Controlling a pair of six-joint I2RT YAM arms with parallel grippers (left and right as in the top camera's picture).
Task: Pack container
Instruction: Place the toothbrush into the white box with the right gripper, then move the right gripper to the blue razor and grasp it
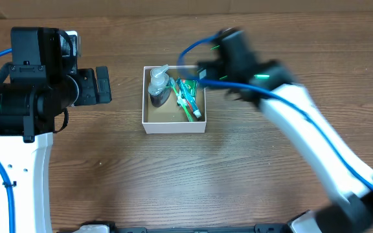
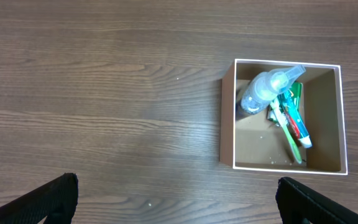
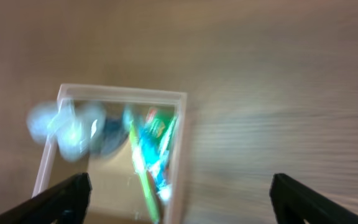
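The container [image 1: 173, 126], a square white-walled cardboard box with a brown inside, sits mid-table. It holds a clear pump bottle [image 1: 158, 87], a green toothbrush [image 1: 185, 103] and a green-and-red tube [image 1: 190, 90]. It also shows in the left wrist view [image 2: 229, 118] and, blurred, in the right wrist view [image 3: 179, 143]. My right gripper [image 3: 179, 202] is open and empty, above the box's right wall; in the overhead view the right arm [image 1: 238, 61] is blurred by motion. My left gripper [image 2: 179, 199] is open and empty over bare wood, left of the box.
The brown wooden tabletop [image 1: 109, 168] surrounds the box. The left arm's black body [image 1: 37, 84] stands at the left side. The right arm's white link [image 1: 316, 142] crosses the right side of the table.
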